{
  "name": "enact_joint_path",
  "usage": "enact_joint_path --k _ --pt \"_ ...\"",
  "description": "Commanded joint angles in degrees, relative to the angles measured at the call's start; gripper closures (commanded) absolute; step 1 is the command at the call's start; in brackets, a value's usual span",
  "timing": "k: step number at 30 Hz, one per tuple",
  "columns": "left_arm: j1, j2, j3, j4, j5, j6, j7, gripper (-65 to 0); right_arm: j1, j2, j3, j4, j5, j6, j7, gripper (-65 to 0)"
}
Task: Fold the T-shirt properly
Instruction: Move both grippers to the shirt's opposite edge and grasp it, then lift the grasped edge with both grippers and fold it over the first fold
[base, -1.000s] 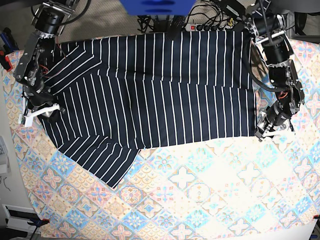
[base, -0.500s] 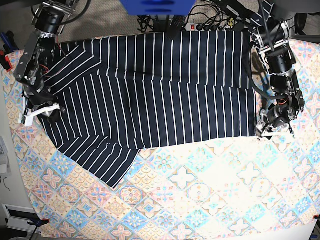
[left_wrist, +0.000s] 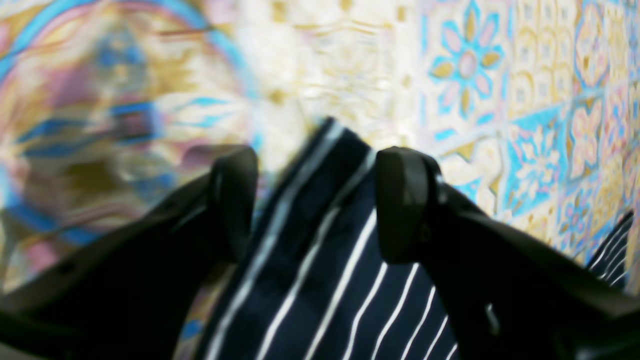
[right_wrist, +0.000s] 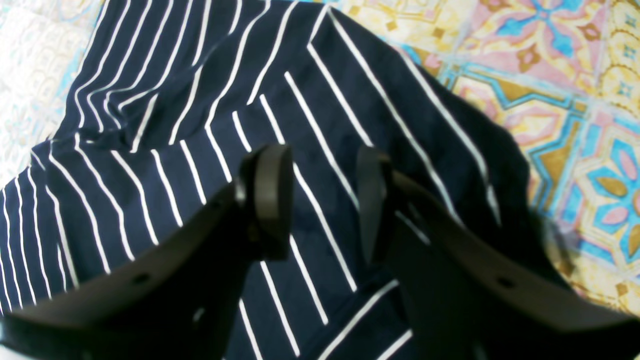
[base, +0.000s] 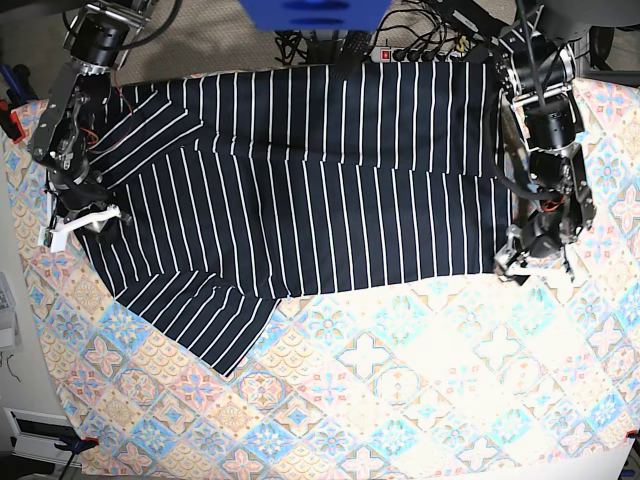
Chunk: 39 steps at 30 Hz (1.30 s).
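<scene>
The dark navy T-shirt (base: 320, 180) with thin white stripes lies spread flat across the back half of the table, one sleeve pointing to the front left. My left gripper (base: 518, 263) is at the shirt's front right corner. In the left wrist view it (left_wrist: 315, 200) is open, with that corner (left_wrist: 320, 250) lying between the fingers. My right gripper (base: 82, 224) is at the shirt's left edge. In the right wrist view it (right_wrist: 320, 200) is open, low over wrinkled striped fabric (right_wrist: 210, 125).
The pastel tile-patterned cloth (base: 400, 380) covers the table. A power strip and cables (base: 420, 52) lie behind the shirt's back edge. A blue object (base: 315, 12) hangs at the top centre. A red clamp (base: 10, 122) sits at the left edge.
My left gripper has moved a little to the left in the base view, onto the shirt's front right corner. The right arm and the shirt have not moved.
</scene>
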Motion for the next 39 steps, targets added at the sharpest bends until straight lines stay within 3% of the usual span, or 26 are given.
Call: enact_joint_path --k 1,6,10,15,22,31,39 --pt "-0.4 0.4 1.1 0.0 -0.7 -0.2 1.8 -36.9 0.7 1.0 0.3 1.2 0.8 0.4 1.2 -20.8" --pt "0.2 1.9 1.8 0.0 -0.8 -0.2 2.1 -33.5 0.7 1.0 0.4 1.3 0.9 0.4 1.2 -20.8" --pt "0.8 2.0 1.8 0.3 -0.9 -0.2 2.1 -20.8 0.7 1.0 0.3 1.3 0.9 0.4 1.2 -20.7" --pt "0.9 2.0 1.6 0.3 -0.9 -0.1 2.1 0.0 0.7 1.0 0.3 1.0 0.9 0.4 1.3 -20.7" --pt "1.8 1.7 1.5 1.3 -1.1 -0.1 2.1 0.0 1.0 1.0 0.3 1.0 0.7 0.4 1.3 -20.7" --pt "10.5 1.7 1.5 18.6 -0.9 0.1 2.1 0.0 4.2 1.3 -3.1 0.4 -0.1 0.4 1.3 -20.7" --pt "17.4 0.6 1.5 29.6 -1.0 0.1 2.0 0.0 11.3 1.4 -13.9 -5.2 -16.1 0.4 2.1 -20.9"
